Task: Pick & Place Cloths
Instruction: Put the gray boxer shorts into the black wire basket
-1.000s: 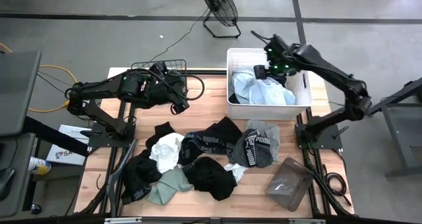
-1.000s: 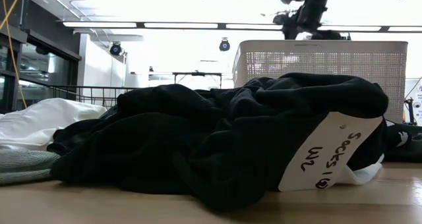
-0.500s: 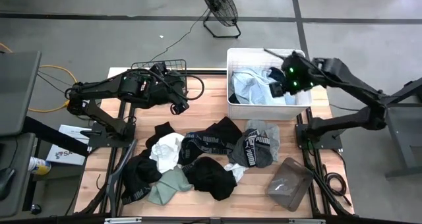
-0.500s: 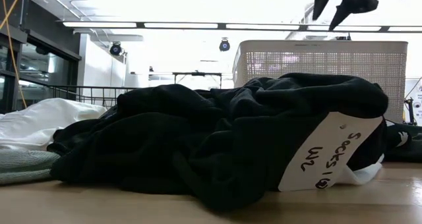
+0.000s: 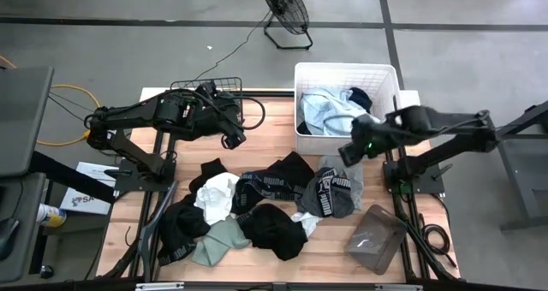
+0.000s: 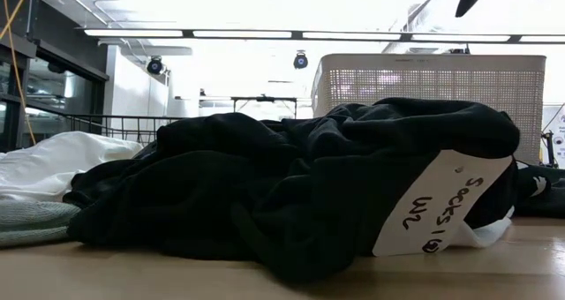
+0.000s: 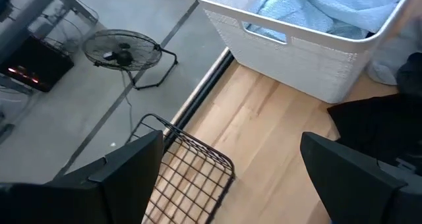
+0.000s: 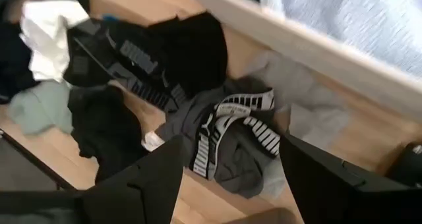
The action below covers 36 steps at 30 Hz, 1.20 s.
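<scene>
- Wooden table [image 5: 274,124] – clothes [image 5: 257,207] heaped across it; grey concrete floor, a fan [image 5: 285,8] behind.
- Right gripper [image 5: 349,151] partly open, empty, above a grey garment [image 5: 330,191] beside the white basket [image 5: 387,77].
- Left gripper [image 5: 233,139] parted, empty, near the wire basket [image 5: 224,83].

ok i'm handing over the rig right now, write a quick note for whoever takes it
Right gripper: open, empty, above the basket's front edge, over the grey cloth.
Left gripper: open, empty, waiting beside the black wire basket.
Done: pale blue cloth and a dark one lie in the white laundry basket.
Left: the pile on the table, black, white, sage green and grey pieces.
</scene>
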### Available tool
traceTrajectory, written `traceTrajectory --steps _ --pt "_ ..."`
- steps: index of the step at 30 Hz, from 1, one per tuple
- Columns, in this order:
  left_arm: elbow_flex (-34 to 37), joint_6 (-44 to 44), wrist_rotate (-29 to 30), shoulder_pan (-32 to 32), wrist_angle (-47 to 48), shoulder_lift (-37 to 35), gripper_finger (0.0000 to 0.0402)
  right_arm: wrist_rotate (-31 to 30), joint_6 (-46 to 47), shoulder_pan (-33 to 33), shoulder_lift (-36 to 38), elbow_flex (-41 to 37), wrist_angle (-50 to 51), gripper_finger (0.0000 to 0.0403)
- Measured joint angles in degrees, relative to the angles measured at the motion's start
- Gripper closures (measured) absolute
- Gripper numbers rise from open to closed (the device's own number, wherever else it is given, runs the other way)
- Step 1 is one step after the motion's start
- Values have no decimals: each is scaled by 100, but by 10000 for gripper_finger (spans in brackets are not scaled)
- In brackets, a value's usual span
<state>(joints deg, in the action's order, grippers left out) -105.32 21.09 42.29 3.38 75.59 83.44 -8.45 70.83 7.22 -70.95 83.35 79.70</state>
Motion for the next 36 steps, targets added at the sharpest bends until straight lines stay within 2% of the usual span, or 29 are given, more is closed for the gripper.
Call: traceTrajectory --steps 7,10,13,19,24,29,36 --pt "215 17 -404 0 39 -18 50 -360 698 761 -658 0 191 163" --pt "714 21 -610 1 -131 -181 50 -359 962 1016 -804 -183 104 163" --pt "1450 11 -878 2 -731 -536 50 -319 1409 1250 -799 -597 -121 163" --pt "3120 -11 -1732 4 -2533 -1312 50 -310 2080 1629 -652 -1636 -1360 163" --pt "4057 -20 -2351 2 -3480 -1740 50 -300 2271 1752 -652 -2403 -2670 163" --pt "4510 -96 -2828 2 -3990 -1877 50 -250 2659 1771 -652 -2992 -3085 163" --pt "4881 -479 -3616 2 -5045 -1869 50 -362 2650 1748 -652 -3703 -4175 163"
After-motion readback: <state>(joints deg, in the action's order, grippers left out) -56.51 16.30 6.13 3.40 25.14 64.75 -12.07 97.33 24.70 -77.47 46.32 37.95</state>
